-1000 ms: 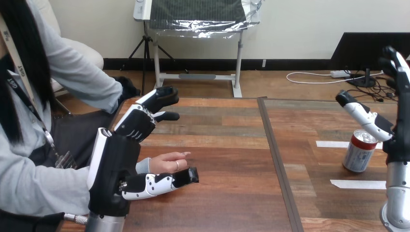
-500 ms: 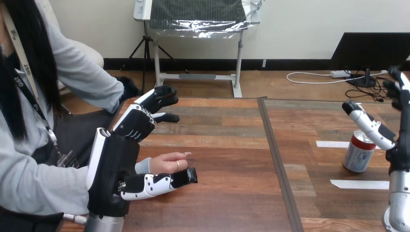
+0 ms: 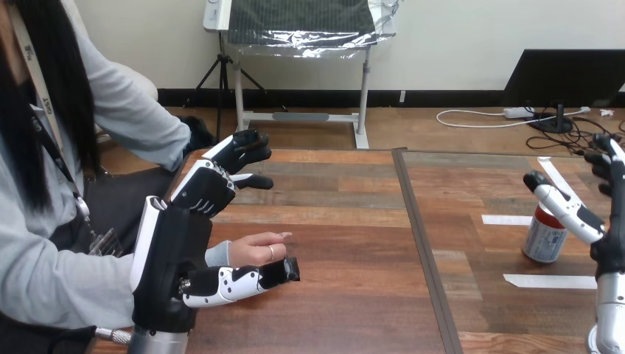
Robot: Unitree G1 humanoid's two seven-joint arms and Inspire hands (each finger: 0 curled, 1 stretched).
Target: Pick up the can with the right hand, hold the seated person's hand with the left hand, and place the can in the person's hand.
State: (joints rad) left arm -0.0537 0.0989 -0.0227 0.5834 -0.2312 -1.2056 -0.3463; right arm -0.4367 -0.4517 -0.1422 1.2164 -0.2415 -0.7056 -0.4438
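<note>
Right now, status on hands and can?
Left hand open, bracketing the person's hand, no clasp. Right hand open at the can, not gripping. Can upright on table. Nothing between.

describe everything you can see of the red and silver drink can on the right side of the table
The red and silver metal drink can is a cylinder, pale on its body with red markings and red near the top. It stands upright on the wooden table, between two white tape strips. The thumb of the open right hand crosses in front of its top, hiding the lid; whether it touches cannot be told.
</note>
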